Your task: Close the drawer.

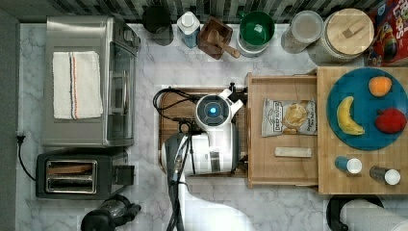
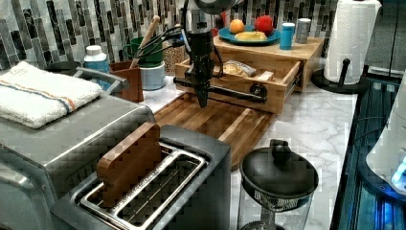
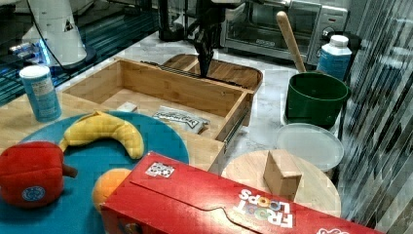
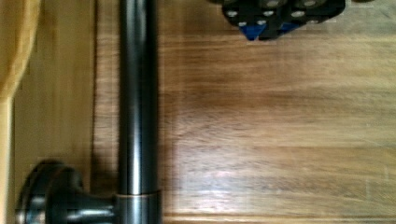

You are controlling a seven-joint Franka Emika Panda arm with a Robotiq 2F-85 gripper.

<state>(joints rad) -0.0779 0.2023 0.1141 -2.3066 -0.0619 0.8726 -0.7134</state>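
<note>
1. Mostly my claw [image 2: 203, 101] is hard to read: from above my own white wrist covers it, and in the left view and right view it hangs as one dark, narrow tip, so I cannot tell whether it is apart or together.
2. Through the wrist view I see the dark metal bar handle [image 4: 138, 102] and its round mount, cut off at the frame edge, against the darker brown rounded-corner cutting board [image 4: 280, 126].
3. The top view and right view show what lies inside the shallow light-bamboo drawer [image 1: 255, 144]: a silver chip bag [image 1: 288, 117] and a small pale wooden block [image 1: 292, 152].
4. The drawer stands pulled out from under the flat light-wood top [image 1: 327, 185] that carries a round blue plate [image 1: 337, 86], reaching over the marble counter [image 1: 288, 207].
5. My claw hovers over the cutting board just in front of the drawer's handle, near it in the left view, apart from the drawer front.
</note>
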